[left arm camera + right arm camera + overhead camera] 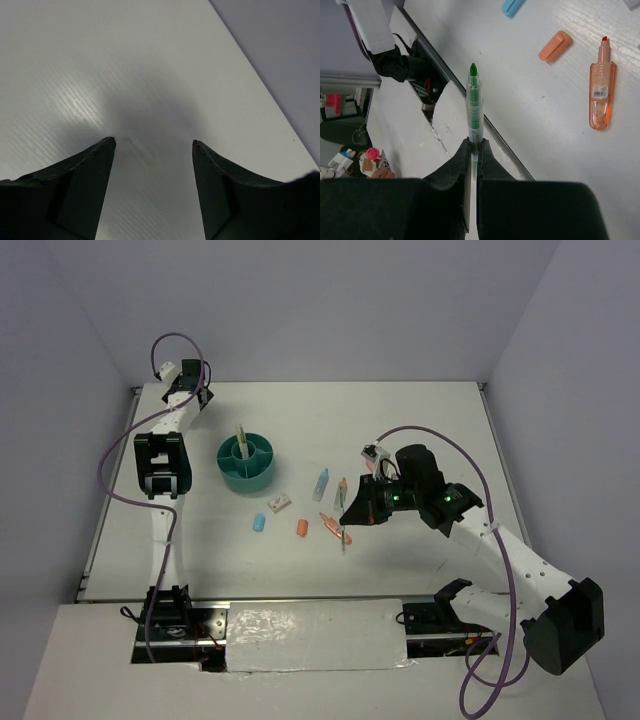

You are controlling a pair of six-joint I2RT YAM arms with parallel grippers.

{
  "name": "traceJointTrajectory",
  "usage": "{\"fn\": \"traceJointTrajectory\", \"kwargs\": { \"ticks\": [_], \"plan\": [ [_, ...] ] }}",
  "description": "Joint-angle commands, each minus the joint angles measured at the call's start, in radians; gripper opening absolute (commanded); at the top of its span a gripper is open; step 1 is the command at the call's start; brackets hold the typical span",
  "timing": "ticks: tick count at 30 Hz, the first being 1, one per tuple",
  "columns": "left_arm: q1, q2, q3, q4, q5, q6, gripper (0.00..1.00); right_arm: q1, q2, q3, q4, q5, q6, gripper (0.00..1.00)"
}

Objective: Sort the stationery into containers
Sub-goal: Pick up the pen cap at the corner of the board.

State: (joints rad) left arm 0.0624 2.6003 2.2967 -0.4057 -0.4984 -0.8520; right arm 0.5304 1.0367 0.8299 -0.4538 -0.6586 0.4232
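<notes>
My right gripper (475, 142) is shut on a thin green pen (474, 97), which sticks out past the fingertips above the table. In the top view this gripper (351, 514) hangs over the loose stationery: a blue marker (321, 483), an orange marker (341, 490), a whitish-tan piece (278, 503), a blue cap (259, 523) and an orange cap (302, 528). The round teal container (247, 462) stands left of them with a pencil (240, 434) upright in it. My left gripper (154, 142) is open over bare table at the far left (190, 393).
An orange highlighter (601, 92) and the orange cap (555, 46) lie on the table below the held pen. The taped near edge and arm bases (300, 635) run along the front. Walls close the table (430, 420) at the back and sides.
</notes>
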Motion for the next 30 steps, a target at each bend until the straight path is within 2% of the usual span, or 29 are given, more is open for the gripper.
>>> {"fn": "traceJointTrajectory", "kwargs": {
  "ticks": [1, 6, 9, 11, 12, 17, 18, 23, 28, 29, 30],
  "plan": [
    [0.004, 0.014, 0.007, -0.051, -0.035, -0.025, 0.74, 0.006, -0.012, -0.003, 0.063, 0.004, 0.003, 0.0],
    [0.005, 0.02, 0.021, -0.078, -0.054, -0.018, 0.7, 0.008, -0.009, -0.015, 0.076, -0.004, 0.009, 0.0],
    [0.004, 0.04, 0.046, -0.099, -0.051, -0.004, 0.6, 0.008, -0.013, -0.028, 0.087, -0.001, 0.014, 0.0],
    [0.005, 0.052, 0.05, -0.099, -0.035, 0.014, 0.58, 0.008, -0.02, -0.032, 0.09, -0.004, 0.017, 0.0],
    [0.005, 0.055, 0.049, -0.1, -0.028, 0.019, 0.52, 0.006, -0.02, -0.032, 0.089, -0.003, 0.015, 0.0],
    [0.005, 0.032, -0.012, -0.107, -0.017, 0.027, 0.49, 0.008, -0.018, -0.008, 0.075, 0.001, 0.005, 0.0],
    [0.005, 0.024, -0.029, -0.101, -0.003, 0.031, 0.45, 0.008, -0.015, -0.005, 0.076, -0.001, 0.003, 0.0],
    [0.007, 0.026, 0.024, -0.149, 0.017, 0.03, 0.33, 0.006, -0.013, 0.005, 0.092, -0.007, 0.012, 0.0],
    [0.007, 0.02, 0.018, -0.183, 0.066, 0.01, 0.29, 0.006, -0.018, 0.029, 0.096, -0.012, 0.006, 0.0],
    [0.007, 0.018, 0.009, -0.18, 0.102, 0.007, 0.27, 0.006, -0.018, 0.032, 0.098, -0.013, 0.008, 0.0],
    [0.007, 0.021, 0.006, -0.182, 0.118, -0.002, 0.2, 0.005, -0.015, 0.043, 0.099, -0.015, 0.008, 0.0]
  ]
}}
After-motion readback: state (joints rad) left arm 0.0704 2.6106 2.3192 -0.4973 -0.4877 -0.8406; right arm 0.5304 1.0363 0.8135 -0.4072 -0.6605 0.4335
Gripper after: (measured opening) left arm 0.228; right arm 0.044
